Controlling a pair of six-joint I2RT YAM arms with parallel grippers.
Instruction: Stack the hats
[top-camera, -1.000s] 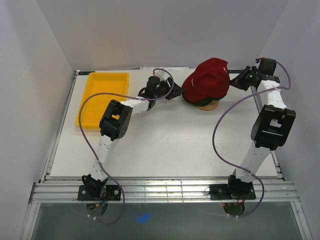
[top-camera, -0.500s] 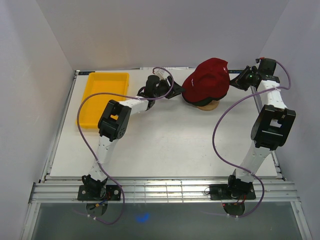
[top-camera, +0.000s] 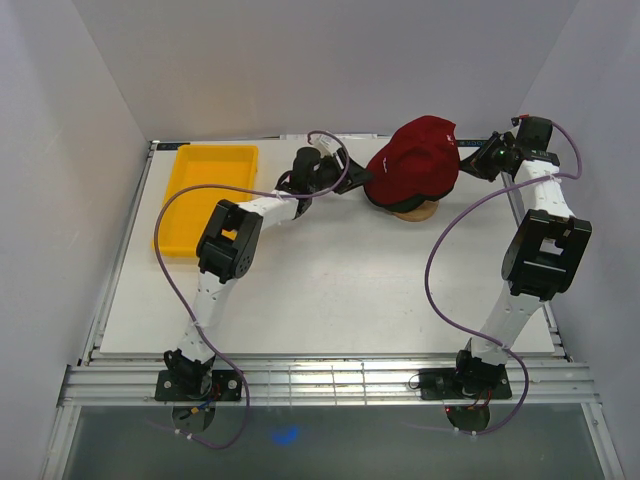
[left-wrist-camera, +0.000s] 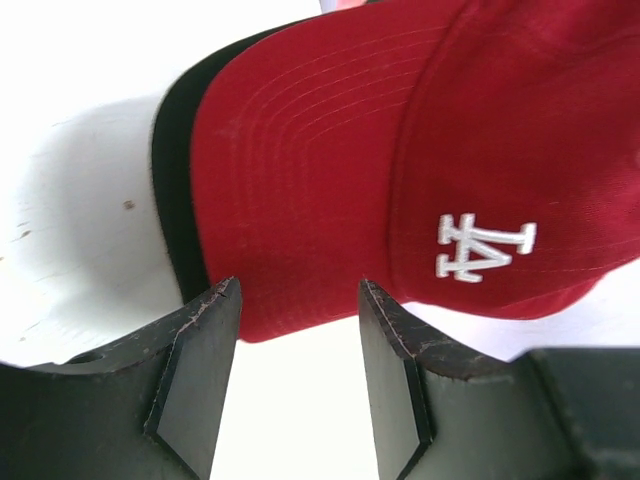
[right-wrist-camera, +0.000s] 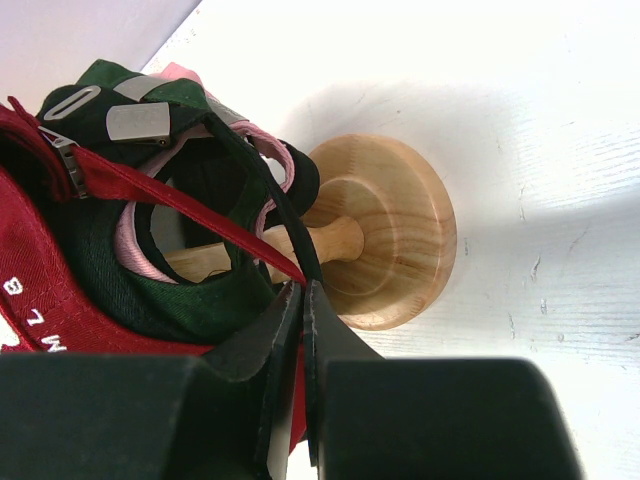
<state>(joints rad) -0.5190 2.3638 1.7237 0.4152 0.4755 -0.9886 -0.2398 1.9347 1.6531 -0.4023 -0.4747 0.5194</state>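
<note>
The dark red cap (top-camera: 415, 160) with a white logo sits on top of the stack on the wooden stand (top-camera: 420, 212). In the right wrist view the dark green cap (right-wrist-camera: 120, 270) and the pale pink cap (right-wrist-camera: 275, 160) nest under the red one (right-wrist-camera: 40, 290) on the stand (right-wrist-camera: 390, 230). My left gripper (top-camera: 352, 185) is open at the brims; in its wrist view the red brim (left-wrist-camera: 300, 180) edge lies at the open fingertips (left-wrist-camera: 298, 290), unclamped, with the black brim (left-wrist-camera: 175, 200) beneath. My right gripper (top-camera: 468, 160) is shut on the red cap's back strap (right-wrist-camera: 303, 287).
A yellow plastic tray (top-camera: 208, 190) stands at the back left of the white table. The back wall is close behind the stand, and the side wall is close to the right arm. Purple cables loop beside both arms.
My left wrist has shifted slightly toward the back by the brims. The caps, the stand and my right gripper have not visibly moved.
</note>
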